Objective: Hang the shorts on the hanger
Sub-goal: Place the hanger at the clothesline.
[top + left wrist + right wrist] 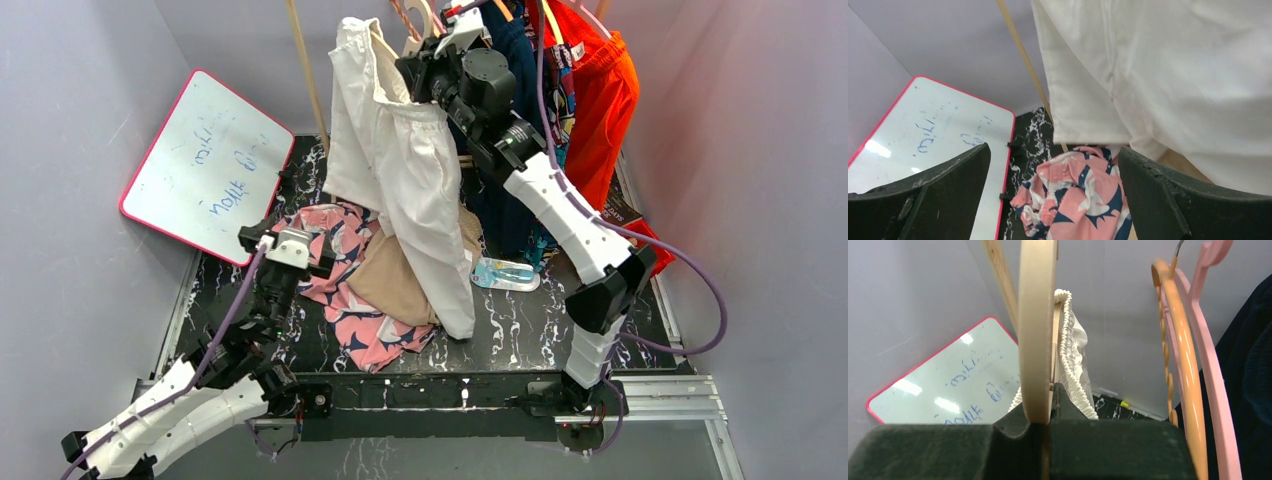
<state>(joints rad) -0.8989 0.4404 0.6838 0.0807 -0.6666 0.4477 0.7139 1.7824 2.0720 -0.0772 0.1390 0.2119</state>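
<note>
Clamped tight, the right gripper point(1047, 412) is holding the hanger point(1037, 330) by its thick, rounded hook, the smooth, pale wood-coloured loop pinched between black foam-padded fingers point(1108, 450) high at the back of the booth. The shorts point(410, 170) are hanging from that hanger. Their crinkled, gathered elastic waistband is running up beside the hanger's curved arm in the right wrist view, and the soft white fabric is falling in long, loose folds toward the table point(520, 330), a black surface veined with white. In the top view the lower hem is overlapping a crumpled pair of tan shorts point(395, 285).

Low on the left, the left gripper point(288, 250) is hovering with its dark, matte jaws spread wide and nothing between them. It is pointing at the hanging white cloth and at a rumpled pink garment point(1083, 200) printed with navy and white shapes.

A slim wooden pole point(1023, 60) is slanting up behind the shorts. A red-rimmed whiteboard point(205, 165) with faint blue writing is leaning against the left wall. Beside the clamped hook, a glossy orange hanger point(1180, 355) and a pink hanger point(1208, 365) are curving upward, with navy clothing point(515, 50) and a bright orange garment point(600, 90) hanging at the right.
</note>
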